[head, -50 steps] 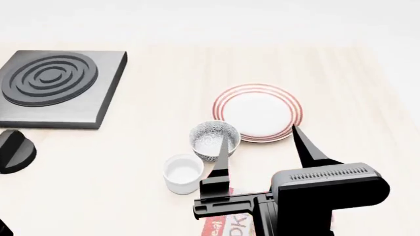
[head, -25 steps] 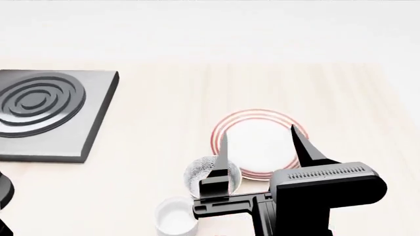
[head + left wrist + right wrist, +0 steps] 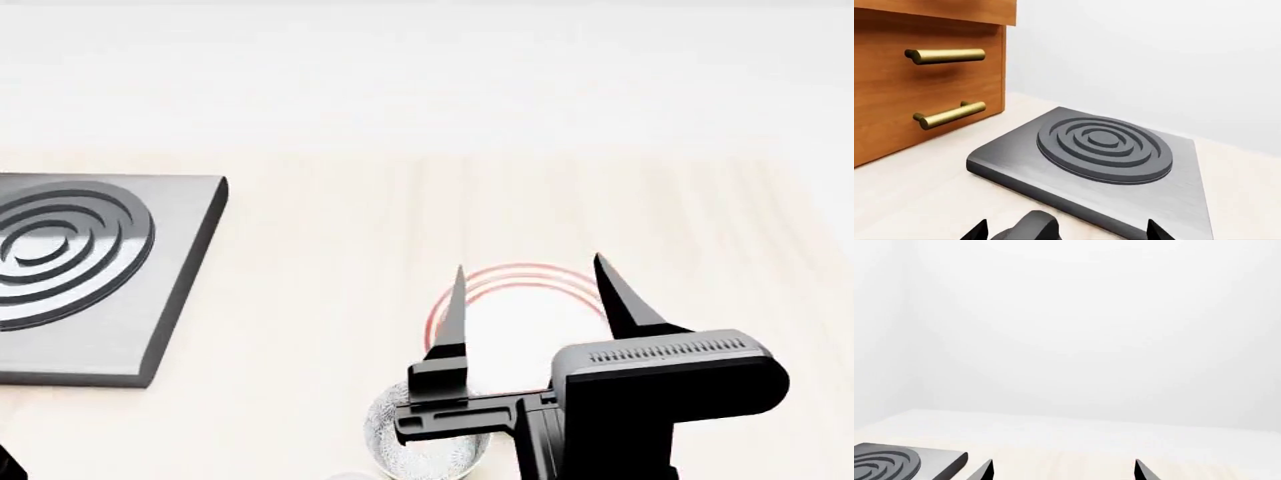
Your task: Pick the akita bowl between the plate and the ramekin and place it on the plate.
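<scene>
The white plate (image 3: 523, 283) with red rings lies on the pale wooden table, partly behind my right gripper (image 3: 527, 265). That gripper hangs short of the plate, open and holding nothing. The speckled akita bowl (image 3: 391, 440) sits near the bottom edge of the head view, to the left of the gripper's body and partly hidden by it. Only a sliver of the white ramekin (image 3: 344, 477) shows at that edge. In the right wrist view the right gripper (image 3: 1062, 470) faces a bare white wall. My left gripper (image 3: 1066, 231) is open, well to the left, in front of the burner slab.
A grey slab with a ringed burner (image 3: 80, 270) lies at the table's left, and shows too as the slab (image 3: 1101, 145) in the left wrist view. A wooden drawer unit (image 3: 921, 75) with brass handles stands beside it. A dark rounded lump (image 3: 1029, 227) sits low between the left fingers.
The head view has swung upward, so the plate, bowl, ramekin and burner slab have slid down the picture. The right gripper keeps its place in the picture and stays open.
</scene>
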You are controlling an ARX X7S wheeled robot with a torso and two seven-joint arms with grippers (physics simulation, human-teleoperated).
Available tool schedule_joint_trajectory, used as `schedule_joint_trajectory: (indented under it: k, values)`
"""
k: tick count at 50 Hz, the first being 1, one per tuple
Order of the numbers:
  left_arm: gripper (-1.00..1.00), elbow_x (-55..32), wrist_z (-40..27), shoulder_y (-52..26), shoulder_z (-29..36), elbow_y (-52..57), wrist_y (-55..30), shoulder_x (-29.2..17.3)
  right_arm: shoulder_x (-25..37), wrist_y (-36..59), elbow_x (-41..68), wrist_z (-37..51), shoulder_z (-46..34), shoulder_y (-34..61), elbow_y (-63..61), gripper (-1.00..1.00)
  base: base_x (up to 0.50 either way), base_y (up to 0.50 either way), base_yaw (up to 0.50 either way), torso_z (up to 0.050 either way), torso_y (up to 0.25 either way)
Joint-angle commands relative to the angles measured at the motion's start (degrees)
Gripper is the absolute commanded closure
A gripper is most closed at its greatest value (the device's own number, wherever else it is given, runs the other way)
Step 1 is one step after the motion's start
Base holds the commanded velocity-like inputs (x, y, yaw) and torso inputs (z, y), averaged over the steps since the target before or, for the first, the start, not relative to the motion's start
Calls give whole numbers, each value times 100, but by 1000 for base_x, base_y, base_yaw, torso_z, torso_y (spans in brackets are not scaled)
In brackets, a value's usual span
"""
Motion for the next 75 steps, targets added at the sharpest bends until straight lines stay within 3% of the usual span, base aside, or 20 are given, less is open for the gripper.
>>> schedule_joint_trajectory:
  k: [1,12,37,53,55,58,68,75]
  values:
    - [-100,-24,-24,8,17,11,-6,-18,24,-25,35,19,-9,-5,16,-100,309,0,0,0,0]
    - [-100,-31,-28,1,37,-33,38,-29,-5,21,150,79,41,-4,62,-100,278,0,0,0,0]
    - [-100,-65,-63,-27,76,-105,67,-51,-302,1560,1276,431,439,357,560,-100,0,0,0,0,0]
    - [-100,-94,-97,-16,89,-93,63,-73,-430,2317,1436,634,220,951,1249,-100,0,0,0,0,0]
    - [-100,-91,-104,-11,92,-94,68,-74,-282,2225,1100,627,-153,1018,1291,-100,0,0,0,0,0]
    - [-100,-100,-110,-8,95,-81,60,-79,-572,2471,1495,844,305,1027,1400,-100,0,0,0,0,0]
    - [-100,-92,-118,-2,121,-93,85,-91,-525,3204,1686,963,118,1232,1649,-100,0,0,0,0,0]
    - [-100,-123,-132,-5,117,-88,68,-98,-685,3588,1961,1140,409,1379,1928,-100,0,0,0,0,0]
